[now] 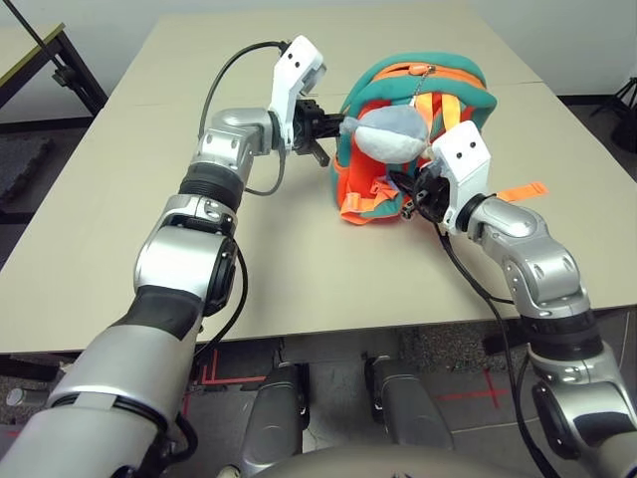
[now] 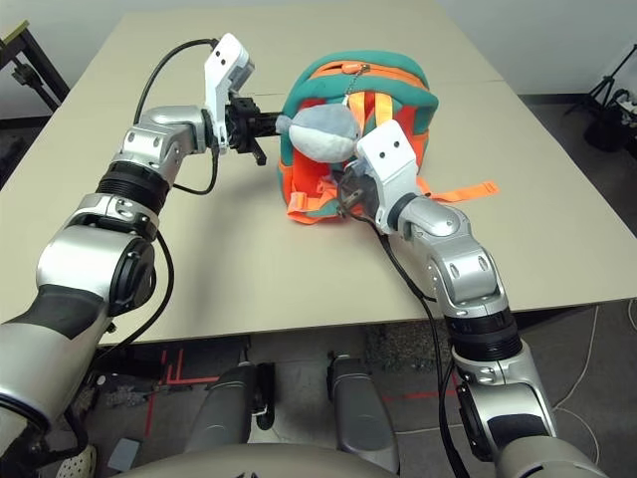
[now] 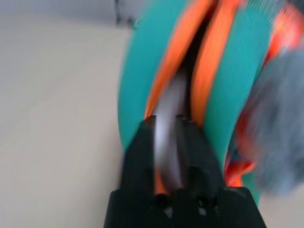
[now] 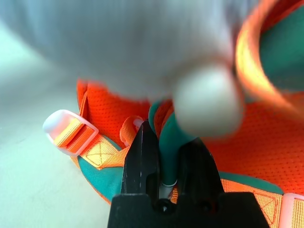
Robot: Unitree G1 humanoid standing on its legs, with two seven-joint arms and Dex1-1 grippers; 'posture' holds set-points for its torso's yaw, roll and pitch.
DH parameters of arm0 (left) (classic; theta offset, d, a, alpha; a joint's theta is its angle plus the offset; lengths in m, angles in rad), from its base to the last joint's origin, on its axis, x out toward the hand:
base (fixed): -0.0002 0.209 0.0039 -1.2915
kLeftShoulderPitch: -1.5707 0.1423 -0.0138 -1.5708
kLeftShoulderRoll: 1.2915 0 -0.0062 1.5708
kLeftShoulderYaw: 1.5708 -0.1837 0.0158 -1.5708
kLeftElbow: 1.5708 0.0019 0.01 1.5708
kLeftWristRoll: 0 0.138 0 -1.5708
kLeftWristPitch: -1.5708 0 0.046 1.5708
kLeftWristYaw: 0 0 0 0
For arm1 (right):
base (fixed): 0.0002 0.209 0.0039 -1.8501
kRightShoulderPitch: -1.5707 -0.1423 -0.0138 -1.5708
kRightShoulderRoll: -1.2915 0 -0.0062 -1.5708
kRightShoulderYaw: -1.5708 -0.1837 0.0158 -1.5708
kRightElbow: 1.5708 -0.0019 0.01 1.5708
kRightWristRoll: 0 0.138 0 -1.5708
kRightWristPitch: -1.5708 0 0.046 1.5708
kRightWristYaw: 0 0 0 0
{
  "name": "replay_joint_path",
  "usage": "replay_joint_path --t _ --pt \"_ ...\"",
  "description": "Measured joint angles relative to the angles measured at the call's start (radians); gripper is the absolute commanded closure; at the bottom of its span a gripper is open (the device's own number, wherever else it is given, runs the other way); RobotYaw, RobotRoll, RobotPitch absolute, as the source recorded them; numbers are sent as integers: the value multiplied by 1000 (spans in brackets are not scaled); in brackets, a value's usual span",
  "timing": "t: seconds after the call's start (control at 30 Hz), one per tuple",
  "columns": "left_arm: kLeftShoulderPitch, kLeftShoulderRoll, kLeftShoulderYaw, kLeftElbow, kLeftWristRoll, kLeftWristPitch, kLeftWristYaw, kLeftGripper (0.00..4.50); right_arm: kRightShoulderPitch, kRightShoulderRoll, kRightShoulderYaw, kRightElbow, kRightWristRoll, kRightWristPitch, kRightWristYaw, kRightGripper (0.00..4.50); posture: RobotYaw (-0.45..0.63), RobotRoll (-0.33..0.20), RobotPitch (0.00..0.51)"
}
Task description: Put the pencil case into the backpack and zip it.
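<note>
The backpack (image 1: 418,129) stands mid-table, soft and floppy, so it wants bracing. The left gripper (image 3: 166,137) is shut and empty at its side; the right gripper (image 4: 168,156) clamps teal trim. The pencil case isn't visible.

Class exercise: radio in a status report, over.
Left pincer shut on nothing. Right pincer shut on teal strap. Orange-and-teal fabric backpack upright. Grey plush toy crowds right pincer.
</note>
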Motion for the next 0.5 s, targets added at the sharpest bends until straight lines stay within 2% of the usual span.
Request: replay_joint_path --t 0.23,0.37,0.5 --pt "0 100 46 -312 -134 185 -84 0 0 0 4 3 0 -4 4 4302 -205 0 128" --pt "2 126 39 -444 -175 265 -99 0 0 0 4 5 -1 -5 5 4303 -207 0 125" --pt "20 128 -19 -553 -201 331 -122 0 0 0 5 7 -1 -9 7 4303 -209 0 123"
